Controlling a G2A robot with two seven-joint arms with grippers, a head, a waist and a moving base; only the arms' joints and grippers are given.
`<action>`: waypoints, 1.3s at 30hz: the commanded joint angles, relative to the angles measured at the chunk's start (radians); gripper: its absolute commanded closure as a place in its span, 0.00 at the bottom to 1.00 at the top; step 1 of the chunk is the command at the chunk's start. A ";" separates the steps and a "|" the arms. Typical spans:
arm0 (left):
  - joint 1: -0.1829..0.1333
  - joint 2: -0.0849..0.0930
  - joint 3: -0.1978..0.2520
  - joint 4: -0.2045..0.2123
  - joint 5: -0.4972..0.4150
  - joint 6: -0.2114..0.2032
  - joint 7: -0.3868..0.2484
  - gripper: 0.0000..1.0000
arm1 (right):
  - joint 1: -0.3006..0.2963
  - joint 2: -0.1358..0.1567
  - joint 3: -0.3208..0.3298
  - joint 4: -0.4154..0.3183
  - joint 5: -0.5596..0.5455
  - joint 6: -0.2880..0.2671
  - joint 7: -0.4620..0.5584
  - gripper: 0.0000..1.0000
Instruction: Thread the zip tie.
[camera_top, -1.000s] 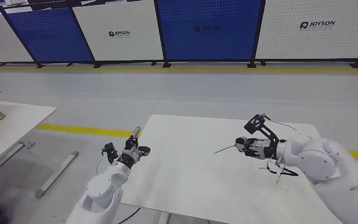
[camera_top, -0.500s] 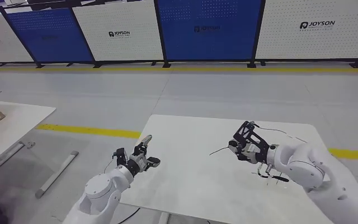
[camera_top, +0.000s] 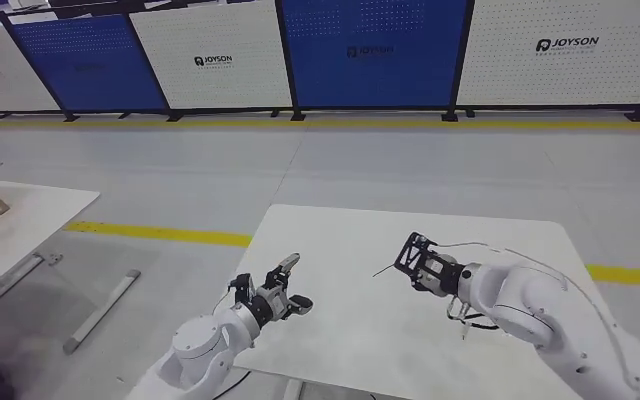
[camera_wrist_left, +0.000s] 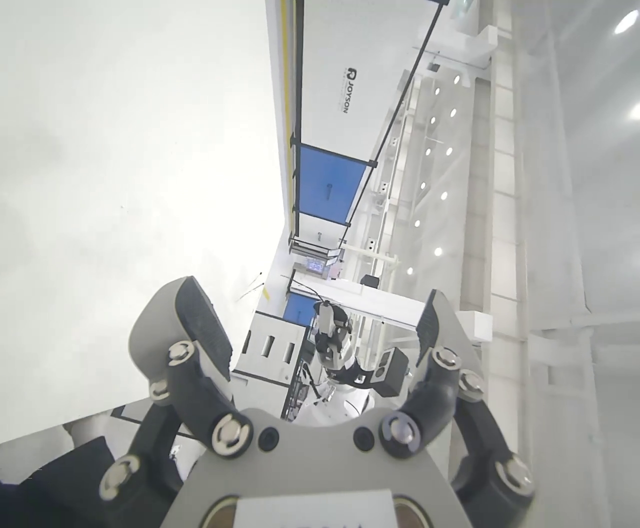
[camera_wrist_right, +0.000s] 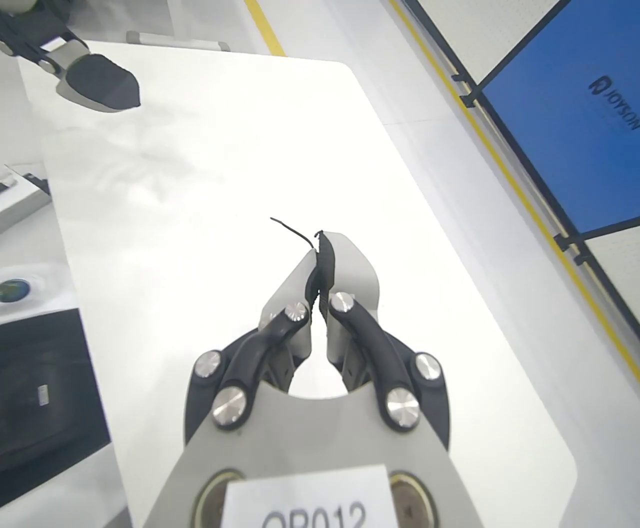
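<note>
a: starting with the right gripper (camera_top: 404, 264). clamping anything?

b: clamping, yes. pinching the zip tie (camera_top: 386, 270) with fingertips pressed tight together, hanging over the middle of the table (camera_top: 340, 345), lifted clear of its surface.

a: showing how much of the tie?

b: showing just a thin black tail in the right wrist view, curling out past the fingertips and pointing toward the table's left side. hiding the rest inside the pinch. also poking a tiny black stub out at the very tip.

a: touching the table anywhere?

b: not touching, going by the top view; floating above the white top with the tail hanging free.

a: and the left gripper (camera_top: 296, 283)?

b: hovering over the table's left edge, toward the near corner. spreading both fingers wide apart and gripping nothing. aiming across the table toward the tie, well apart from it.

a: facing each other, then?

b: facing roughly, yes, one from the table's left edge, one from its middle, with bare white surface lying between.

a: noticing anything else around the table?

b: noticing a yellow line (camera_top: 150, 233) running along the floor beyond the table's far-left corner, and blue and white panels (camera_top: 375, 55) standing well behind the table's far edge.
</note>
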 joint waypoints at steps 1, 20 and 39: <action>-0.038 0.026 0.061 0.009 -0.078 0.000 0.043 0.00 | 0.017 0.002 -0.032 0.003 -0.009 0.000 -0.031 1.00; -0.126 0.071 0.173 0.027 -0.289 0.000 0.102 0.00 | 0.026 -0.004 -0.070 -0.017 -0.119 0.000 -0.054 1.00; -0.314 0.147 0.353 0.038 -0.599 0.000 0.267 0.00 | 0.062 -0.004 -0.176 -0.038 -0.290 0.000 -0.201 1.00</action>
